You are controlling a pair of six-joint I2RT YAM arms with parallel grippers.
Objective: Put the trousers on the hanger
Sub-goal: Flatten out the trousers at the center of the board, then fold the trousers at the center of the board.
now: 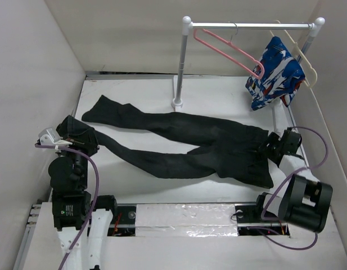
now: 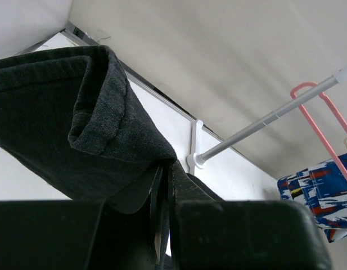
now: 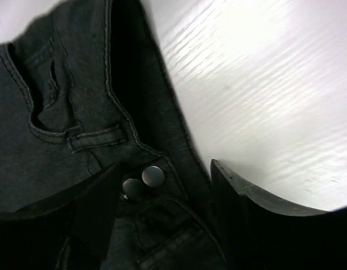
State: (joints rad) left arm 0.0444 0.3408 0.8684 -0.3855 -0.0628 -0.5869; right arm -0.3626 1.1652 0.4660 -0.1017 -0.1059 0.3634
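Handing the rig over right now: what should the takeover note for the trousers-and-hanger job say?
Left claw: shut on a leg hem of the trousers.
Right claw: open, jaws either side of the waistband, not gripping.
Trousers lie spread on the table; the pink hanger hangs bare on the rail.
Done: hem gripped.
Left: grip the waistband, get the trousers over the hanger.

Plain off-white panel walls (image 1: pixel 117 34) enclose a glossy white flat tabletop (image 1: pixel 134 93) on three sides. A white-posted clothes rail with a silver metal bar (image 1: pixel 246 25) stands far right under even light.
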